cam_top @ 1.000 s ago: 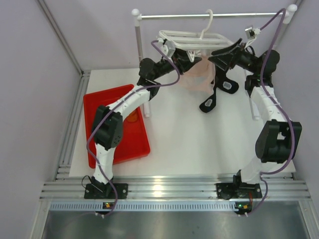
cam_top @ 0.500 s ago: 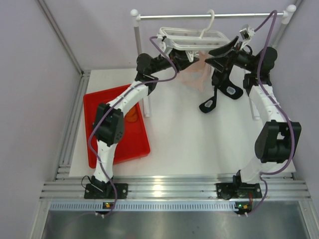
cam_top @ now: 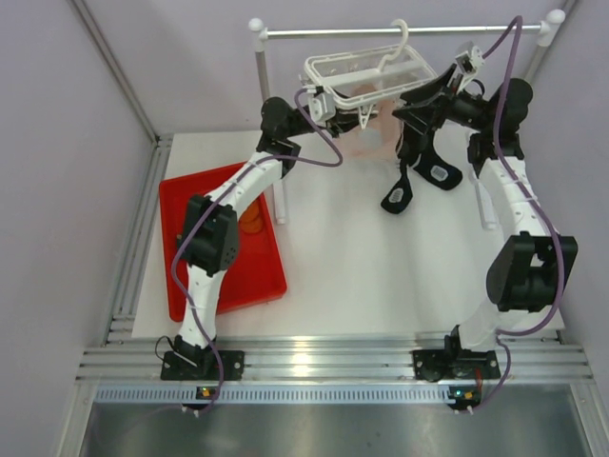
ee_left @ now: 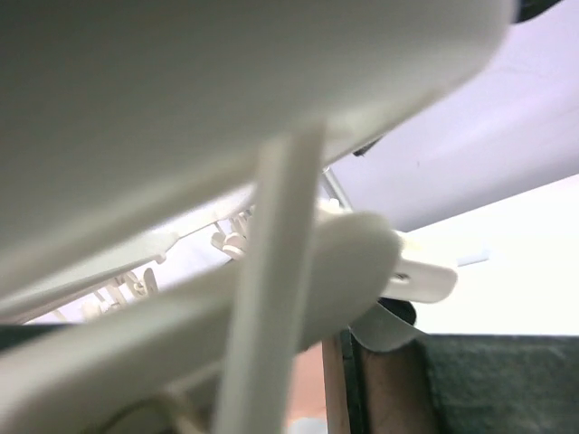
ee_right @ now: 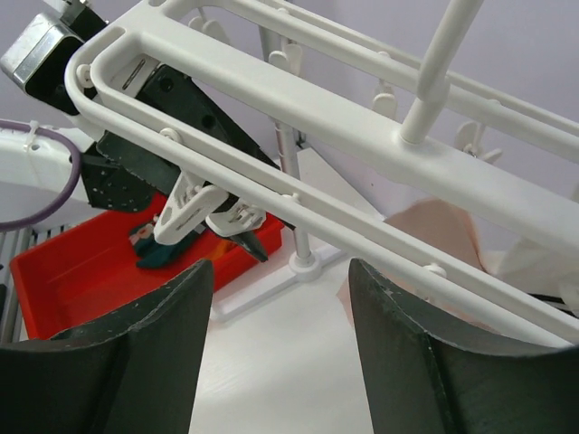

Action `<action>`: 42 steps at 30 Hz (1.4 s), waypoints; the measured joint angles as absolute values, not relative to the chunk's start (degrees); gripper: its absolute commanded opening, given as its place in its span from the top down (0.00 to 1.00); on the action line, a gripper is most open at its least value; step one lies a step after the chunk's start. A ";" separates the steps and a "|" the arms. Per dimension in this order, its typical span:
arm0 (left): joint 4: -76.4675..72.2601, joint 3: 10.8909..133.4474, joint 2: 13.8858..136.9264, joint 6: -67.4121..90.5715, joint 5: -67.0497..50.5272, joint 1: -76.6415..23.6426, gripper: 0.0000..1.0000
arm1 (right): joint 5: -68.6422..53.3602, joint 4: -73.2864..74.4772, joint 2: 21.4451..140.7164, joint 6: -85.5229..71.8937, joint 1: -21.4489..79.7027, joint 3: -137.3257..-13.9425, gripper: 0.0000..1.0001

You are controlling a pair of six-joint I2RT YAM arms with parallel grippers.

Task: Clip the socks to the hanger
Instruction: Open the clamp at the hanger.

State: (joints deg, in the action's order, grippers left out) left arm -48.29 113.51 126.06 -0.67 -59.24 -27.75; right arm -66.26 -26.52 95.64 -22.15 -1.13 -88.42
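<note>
L hand (cam_top: 347, 105): up at L end of hanger (ee_right: 412, 136), fingers under the frame bar. Grip can't be read; wrist cam is filled w/ blurred white bars.
R hand (ee_right: 280, 271): fingers spread wide, nothing held. It sits just under hanger's R side, w/ a frame bar crossing above the gap.
Hanger: up off desk (cam_top: 362, 276), hook at metal rail (cam_top: 457, 29); can't tell if hooked on.
Pale pink pair (cam_top: 376, 138) + black socks (cam_top: 433, 171) hang below frame.
Orange sock (cam_top: 250, 221): in red tray (cam_top: 228, 281), desk L side.
Dark teal sock (ee_right: 152, 253): seen against tray, below two white clips (ee_right: 185, 212); can't tell if clipped.
</note>
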 measured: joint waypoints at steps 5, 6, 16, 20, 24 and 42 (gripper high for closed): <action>-49.06 112.25 126.02 -3.42 -58.70 -27.75 0.81 | -65.08 -25.15 95.64 -20.29 0.12 -90.02 0.47; -49.74 111.37 125.86 -3.84 -58.08 -27.75 0.82 | -64.73 -24.88 95.64 -20.08 0.64 -90.37 0.47; -55.18 104.71 124.84 -2.20 -50.83 -28.14 0.69 | -62.72 -25.23 95.64 -20.10 2.24 -91.81 0.54; -56.60 101.01 123.70 -0.16 -51.66 -28.45 0.72 | -61.30 -25.23 95.64 -20.08 2.26 -91.85 0.55; -56.40 97.60 123.61 -0.71 -51.94 -28.99 0.85 | -60.51 -25.10 95.64 -19.90 2.35 -91.94 0.55; -59.68 93.56 121.47 -1.72 -38.44 -32.21 0.53 | -58.74 -21.61 94.61 -17.15 1.41 -90.37 0.53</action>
State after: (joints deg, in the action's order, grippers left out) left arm -59.68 93.56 121.47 -1.72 -38.44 -32.21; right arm -58.74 -21.61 94.61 -17.15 1.41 -90.37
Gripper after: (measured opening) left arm 0.465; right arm 0.470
